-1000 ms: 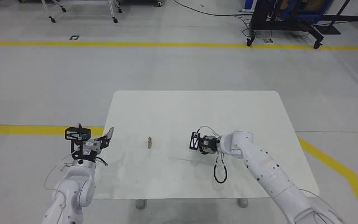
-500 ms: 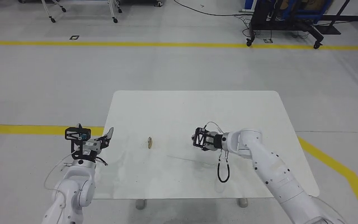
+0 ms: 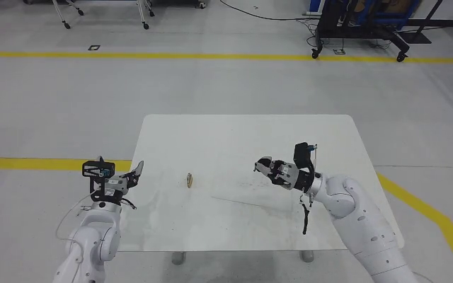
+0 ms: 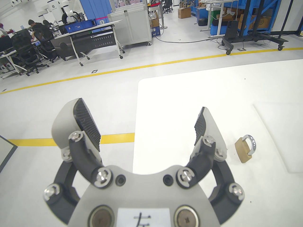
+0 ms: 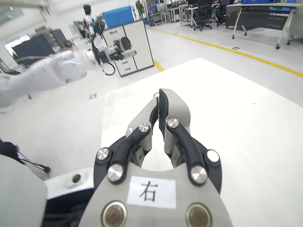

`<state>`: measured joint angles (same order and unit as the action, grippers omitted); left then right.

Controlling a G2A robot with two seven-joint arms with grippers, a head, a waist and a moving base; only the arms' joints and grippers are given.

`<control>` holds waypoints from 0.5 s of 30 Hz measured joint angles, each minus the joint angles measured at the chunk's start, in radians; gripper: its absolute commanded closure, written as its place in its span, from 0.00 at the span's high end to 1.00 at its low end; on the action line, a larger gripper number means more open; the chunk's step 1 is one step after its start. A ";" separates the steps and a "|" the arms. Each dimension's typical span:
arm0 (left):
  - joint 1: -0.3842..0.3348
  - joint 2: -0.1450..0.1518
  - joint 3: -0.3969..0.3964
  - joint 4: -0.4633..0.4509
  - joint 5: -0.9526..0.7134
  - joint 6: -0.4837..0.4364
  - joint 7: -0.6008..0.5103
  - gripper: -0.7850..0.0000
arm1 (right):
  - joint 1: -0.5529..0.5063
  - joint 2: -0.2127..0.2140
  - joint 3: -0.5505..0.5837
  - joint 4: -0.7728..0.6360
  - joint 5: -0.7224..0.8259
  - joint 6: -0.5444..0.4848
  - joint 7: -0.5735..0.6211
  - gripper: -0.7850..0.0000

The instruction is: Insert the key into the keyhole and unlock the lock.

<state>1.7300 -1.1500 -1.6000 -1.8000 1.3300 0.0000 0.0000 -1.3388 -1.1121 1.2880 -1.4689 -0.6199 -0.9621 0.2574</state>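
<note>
Top view: the padlock [image 3: 190, 180] lies on the table [image 3: 283, 141] between the arms. Left wrist view: the left gripper [image 4: 142, 112] is spread near it. The brass body looks heavy and rigid, best held across its flats. Right wrist view: the right gripper [image 5: 158, 100] pinches what seems a thin, slippery key [image 5: 155, 93].

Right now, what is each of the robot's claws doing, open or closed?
Left gripper: open, empty.
Right gripper: closed, pinching a small metal bit, likely the key.

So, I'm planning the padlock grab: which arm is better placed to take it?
Left. The left gripper is open with the padlock lying close beside it; the right gripper is shut, apparently on the key, and farther off.
</note>
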 measured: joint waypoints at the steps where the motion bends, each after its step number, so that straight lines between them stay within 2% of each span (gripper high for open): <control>1: 0.000 0.000 0.000 0.000 0.000 0.000 0.000 1.00 | 0.002 0.001 0.000 0.001 0.028 -0.001 0.011 0.00; 11: -0.002 0.000 0.007 0.000 -0.011 -0.011 -0.009 1.00 | 0.002 0.000 0.000 0.000 0.013 0.000 0.004 0.00; 12: -0.007 0.000 0.014 0.001 -0.029 -0.036 -0.024 1.00 | 0.002 0.000 0.000 0.000 0.014 0.000 0.004 0.00; 15: -0.048 0.002 0.044 0.010 -0.116 -0.185 -0.124 1.00 | -0.007 -0.003 -0.016 0.009 0.068 0.001 -0.020 0.00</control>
<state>1.6820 -1.1484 -1.5565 -1.7902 1.2139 -0.1850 -0.1242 -1.3460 -1.1151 1.2722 -1.4599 -0.5514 -0.9611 0.2376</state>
